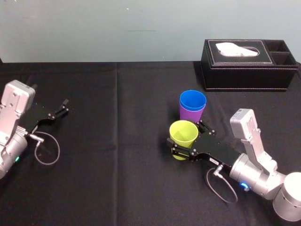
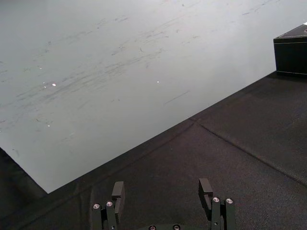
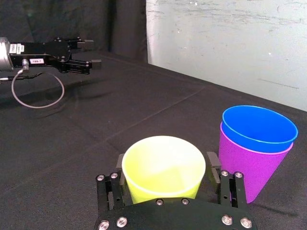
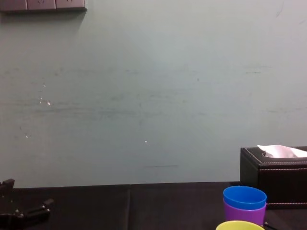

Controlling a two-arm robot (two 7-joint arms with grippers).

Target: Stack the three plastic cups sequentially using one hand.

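1. One yellow-green cup point(image 1: 183, 133) is between the open jaws of the right claw point(image 1: 187, 139).
2. One blue cup point(image 1: 193, 100) is being held inside one purple cup point(image 1: 190, 116), just beside it.
3. The left claw point(image 1: 63, 107) is being held spread, far off.

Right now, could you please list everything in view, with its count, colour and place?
purple cup: one, purple, centre-right of the cloth
blue cup: one, blue, nested in the purple cup
yellow-green cup: one, yellow-green, just nearer than the stack, not yet gripped
tissue box: one, black, far right, white tissue showing
cloth: one, black, covering the table
wall: one, grey-green, behind the table
left claw: one, black, open, parked at the left
right claw: one, black, open around the yellow-green cup
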